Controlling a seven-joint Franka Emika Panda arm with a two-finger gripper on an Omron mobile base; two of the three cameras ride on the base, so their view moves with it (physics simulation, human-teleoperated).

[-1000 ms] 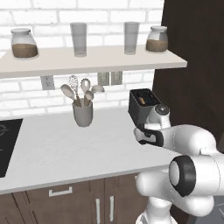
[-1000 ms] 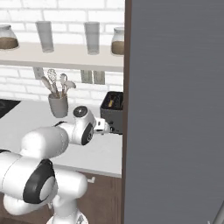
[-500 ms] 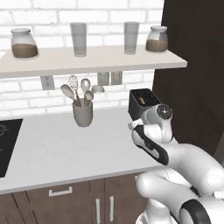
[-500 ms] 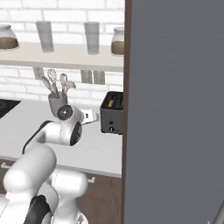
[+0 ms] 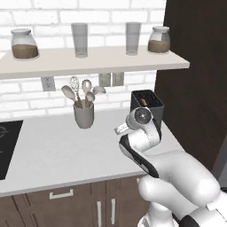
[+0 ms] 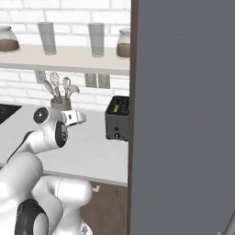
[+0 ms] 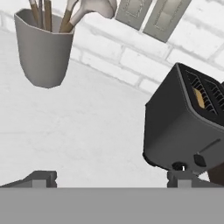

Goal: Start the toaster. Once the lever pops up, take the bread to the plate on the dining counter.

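at the bench's right end, the toaster [image 7: 186, 127] sits off-centre from the wide-set jaws; approaching skewed could shove it instead of pressing the lever.

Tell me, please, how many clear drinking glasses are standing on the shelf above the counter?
2: one glass left of centre beside the left brown-filled jar, the other glass right of centre near the right jar. None seems hidden.
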